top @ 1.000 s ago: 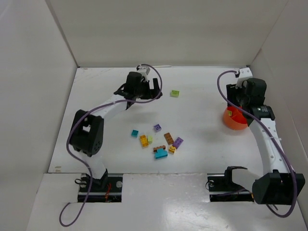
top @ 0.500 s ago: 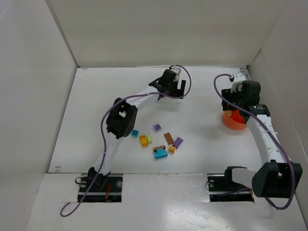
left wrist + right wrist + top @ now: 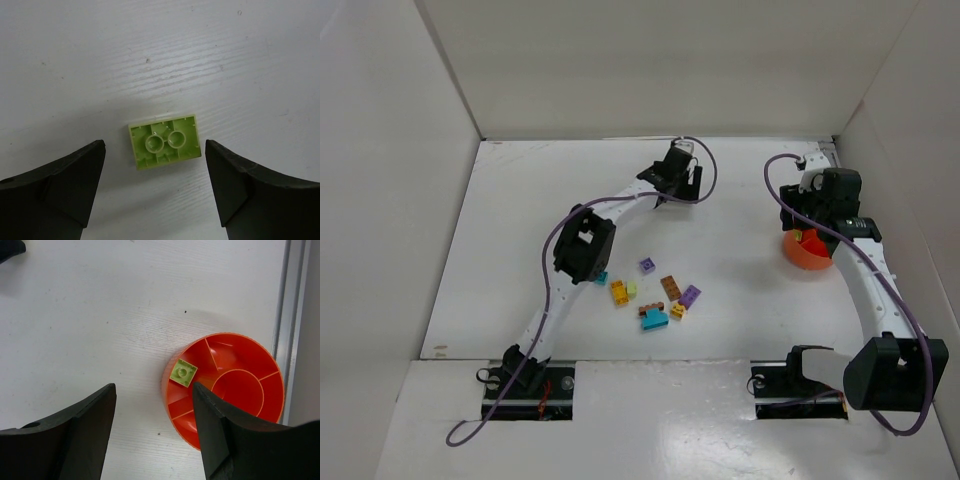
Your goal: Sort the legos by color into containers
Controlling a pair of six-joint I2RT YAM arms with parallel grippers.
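A pale green lego [image 3: 164, 142], a glossy plastic rectangle lying hollow side up (two round tubes show inside its ribbed walls), rests flat on the white, finely grained table [image 3: 210, 45], toward its far middle. Its long axis runs from finger to finger, slightly tilted, between the spread, released fingers of the left pincer [image 3: 154, 145], touching neither. The right pincer [image 3: 153, 387] is likewise released beside the round orange divided bowl [image 3: 240, 390], where a small square green lego [image 3: 183, 373] sits in an outer compartment.

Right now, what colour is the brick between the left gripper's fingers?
Pale green; the brick shows best in the left wrist view.
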